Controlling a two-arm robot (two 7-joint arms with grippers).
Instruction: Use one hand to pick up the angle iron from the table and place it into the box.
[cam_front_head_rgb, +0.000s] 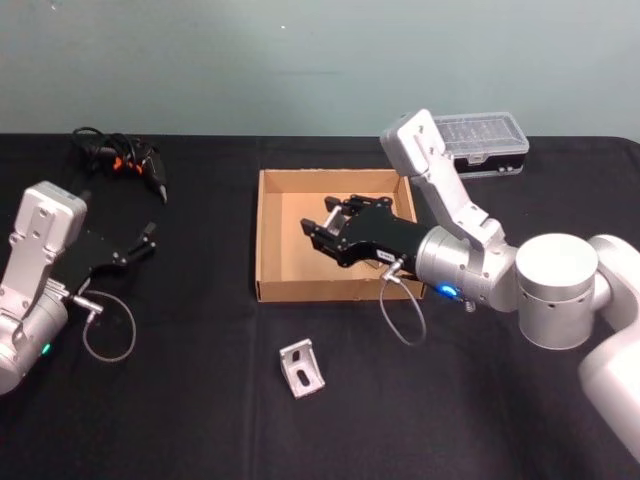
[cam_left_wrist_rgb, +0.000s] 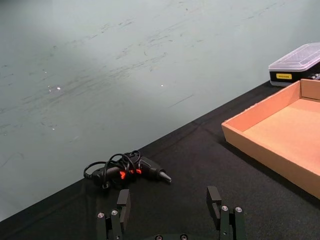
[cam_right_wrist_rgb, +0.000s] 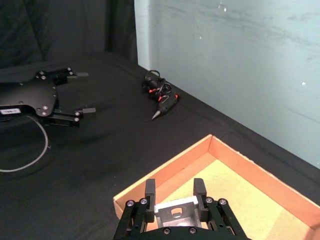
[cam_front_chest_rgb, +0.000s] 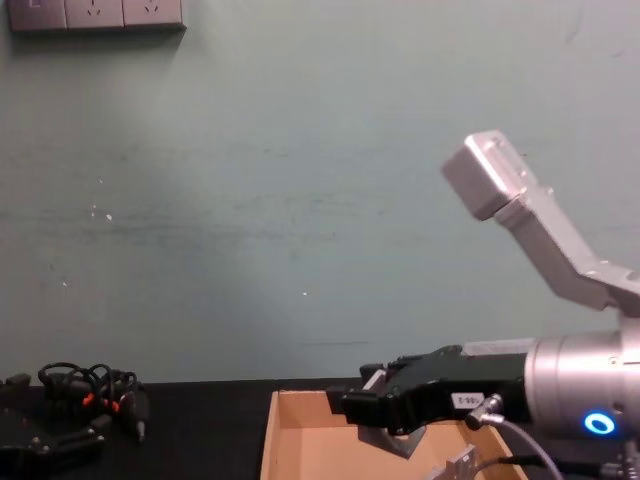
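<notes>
- Fingers of your right end effector (cam_front_head_rgb: 320, 220) are closed to a narrow gap on a silver metal angle iron (cam_right_wrist_rgb: 174, 212). The right wrist view shows the piece clamped between the two black pads.
- Your right arm reaches in from the right side of the worktop (cam_front_head_rgb: 200, 400), a flat matte black surface. Its end effector sits over the inside of the shallow tan cardboard box (cam_front_head_rgb: 262, 240), toward the far half.
- In the chest view the held angle iron (cam_front_chest_rgb: 395, 440) hangs just below the black fingers, close to the level of the box rim (cam_front_chest_rgb: 300, 400). You cannot tell whether it touches the box floor.
- A second angle iron (cam_front_head_rgb: 302, 368), also silver and with slotted holes, lies on the worktop in front of the near wall of the box. It is apart from the box and touched by nothing.
- Your left end effector (cam_front_head_rgb: 145, 240) is over the left side of the worktop, well apart from the box. Its fingers are spread wide and hold nothing, which the left wrist view (cam_left_wrist_rgb: 168, 202) and the right wrist view (cam_right_wrist_rgb: 75, 95) both show.
- A black pistol-shaped tool with orange marks and a coiled cord (cam_front_head_rgb: 125, 160) lies at the far left of the worktop, beyond the left end effector.
- A black plastic case with a clear lid (cam_front_head_rgb: 480, 140) stands at the far edge, behind and to the right of the box.
</notes>
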